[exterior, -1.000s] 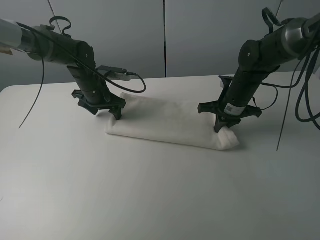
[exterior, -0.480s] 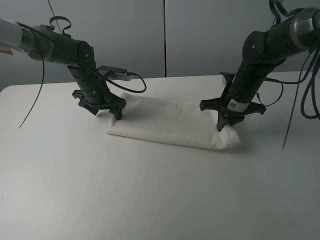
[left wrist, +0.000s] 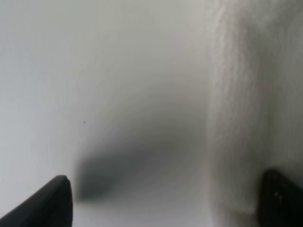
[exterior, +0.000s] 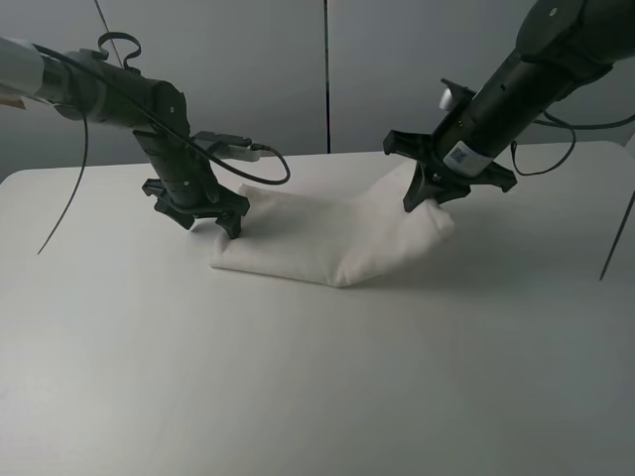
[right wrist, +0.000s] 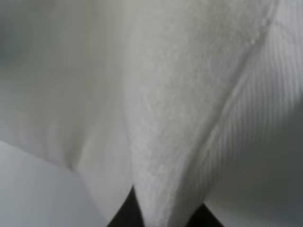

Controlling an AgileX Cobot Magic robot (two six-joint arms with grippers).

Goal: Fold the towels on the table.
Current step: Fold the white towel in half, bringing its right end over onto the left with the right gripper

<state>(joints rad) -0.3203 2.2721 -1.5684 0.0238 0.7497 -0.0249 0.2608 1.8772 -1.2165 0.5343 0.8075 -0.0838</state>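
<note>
Right end effector (exterior: 427, 202) grips towel's (exterior: 317, 243) raised edge; left end effector (exterior: 208, 223) released at opposite edge.

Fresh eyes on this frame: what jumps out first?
The right gripper, shut on the right end of the towel, holds that end up off the table, so the cloth slopes down to the left. At the towel's left end, the left gripper stands wide open, low over the table.
</note>
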